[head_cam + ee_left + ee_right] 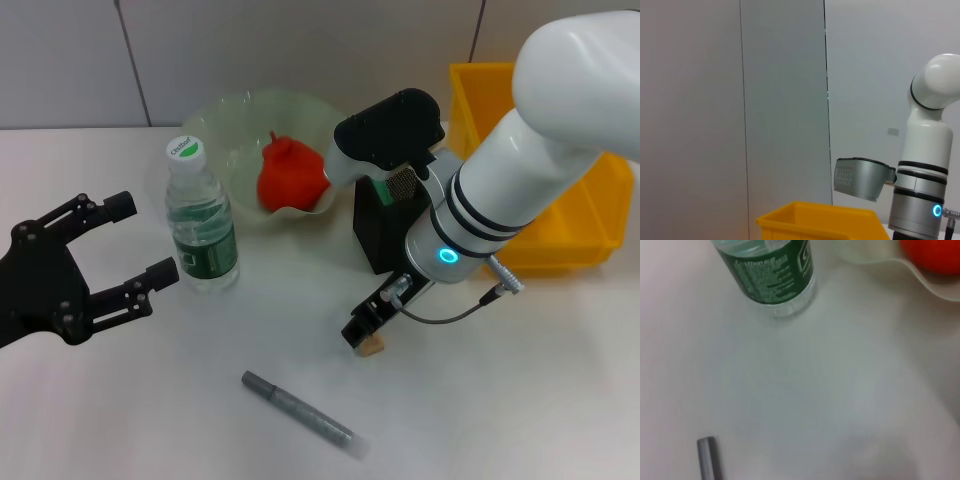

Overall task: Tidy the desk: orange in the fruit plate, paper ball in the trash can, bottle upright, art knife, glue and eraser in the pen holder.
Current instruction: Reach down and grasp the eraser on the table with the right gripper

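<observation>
The green-labelled bottle stands upright on the white desk. Behind it, the orange lies in the translucent fruit plate. A grey art knife lies flat near the front edge. My right gripper reaches down in front of the black pen holder, its tip right at a small tan eraser on the desk. My left gripper hovers open and empty left of the bottle. The paper ball and glue are out of view.
The yellow trash can sits at the back right, behind my right arm. A grey wall rises behind the desk.
</observation>
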